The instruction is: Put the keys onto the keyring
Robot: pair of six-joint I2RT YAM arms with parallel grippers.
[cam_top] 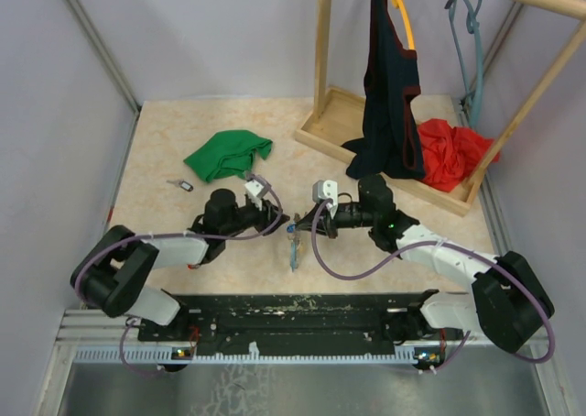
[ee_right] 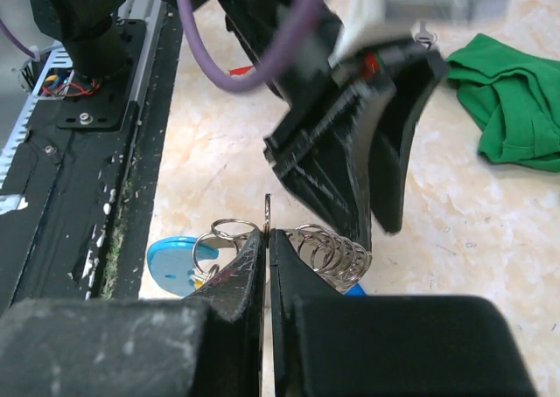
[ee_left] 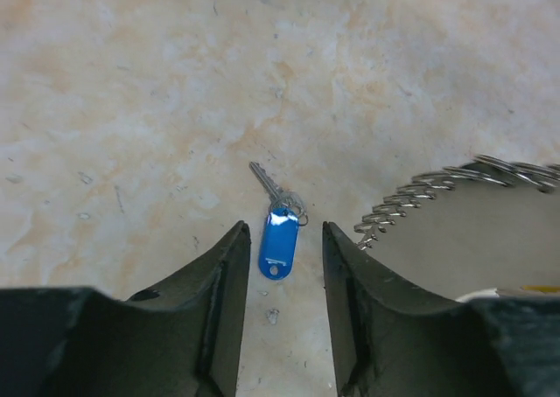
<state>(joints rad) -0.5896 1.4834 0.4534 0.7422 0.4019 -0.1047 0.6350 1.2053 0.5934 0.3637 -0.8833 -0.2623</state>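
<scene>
Poised with the left gripper (ee_left: 284, 229) spread open above the table (ee_left: 131, 108), blue-headed key (ee_left: 278, 247) flat just ahead, centred between the fingertips; keyring (ee_left: 420, 191) coils just to the right. Clamped on a loop of the keyring by the right gripper (ee_right: 267, 238), fingers pressed together, close opposite the left.

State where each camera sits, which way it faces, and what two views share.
Top external: above and behind the bases, looking down on the table; both arms, left gripper and right gripper show.
Left wrist: looks down between its open gripper's fingers at a blue-tagged key.
Right wrist: low, facing the left gripper; its own gripper is shut on the keyring.
Shared: both wrist views show the keyring; top and right wrist, the green cloth.
</scene>
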